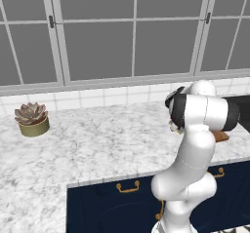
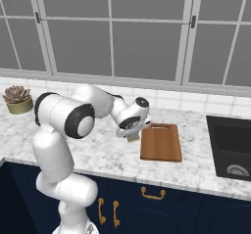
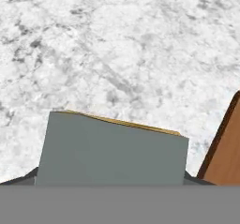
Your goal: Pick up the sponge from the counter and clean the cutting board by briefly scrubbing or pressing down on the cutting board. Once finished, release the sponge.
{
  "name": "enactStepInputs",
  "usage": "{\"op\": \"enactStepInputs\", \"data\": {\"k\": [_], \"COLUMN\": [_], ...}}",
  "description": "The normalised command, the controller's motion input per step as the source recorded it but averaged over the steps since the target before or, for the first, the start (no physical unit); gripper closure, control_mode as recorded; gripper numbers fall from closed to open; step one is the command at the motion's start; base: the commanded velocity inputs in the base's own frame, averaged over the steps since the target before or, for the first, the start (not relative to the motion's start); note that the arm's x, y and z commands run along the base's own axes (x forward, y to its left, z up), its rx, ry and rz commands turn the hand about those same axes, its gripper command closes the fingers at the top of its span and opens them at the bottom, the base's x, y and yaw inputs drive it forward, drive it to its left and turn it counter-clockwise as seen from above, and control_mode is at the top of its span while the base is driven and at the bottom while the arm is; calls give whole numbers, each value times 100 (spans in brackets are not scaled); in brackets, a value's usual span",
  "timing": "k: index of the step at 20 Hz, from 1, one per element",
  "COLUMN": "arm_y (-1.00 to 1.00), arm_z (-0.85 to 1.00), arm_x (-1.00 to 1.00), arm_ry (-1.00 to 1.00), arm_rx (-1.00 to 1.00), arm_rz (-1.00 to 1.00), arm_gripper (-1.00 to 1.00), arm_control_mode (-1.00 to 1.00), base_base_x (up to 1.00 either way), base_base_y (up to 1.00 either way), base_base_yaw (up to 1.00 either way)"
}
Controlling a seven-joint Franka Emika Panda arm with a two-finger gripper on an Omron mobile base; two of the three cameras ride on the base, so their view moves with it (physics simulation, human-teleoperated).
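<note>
Beside the smooth rectangular wooden cutting board (image 2: 161,142), over veined marble counter (image 2: 103,150), the gripper (image 2: 132,136) clamps a flat grey-topped, yellow sponge (image 3: 112,150).

One sponge (image 3: 112,153) sits just left of one cutting board (image 2: 161,142) on one counter (image 2: 196,169), with one potted succulent (image 1: 32,119) well to the board's left, what looks like one dark sink (image 2: 230,147) to its right, and one gripper (image 2: 132,136).
</note>
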Motion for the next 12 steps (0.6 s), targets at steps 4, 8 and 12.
{"op": "enactStepInputs", "data": {"k": [4,8,12], "arm_y": [76,95,20], "arm_z": [-3,-25,-3], "arm_x": [0,0,-10], "arm_ry": [-8,-6,-8], "arm_rx": [2,0,0], "arm_rz": [0,-2,-13], "arm_gripper": [100,-100,-100], "arm_control_mode": [-100,-100,-100], "base_base_x": [0,0,0], "base_base_y": [0,0,0], "base_base_yaw": [0,0,0]}}
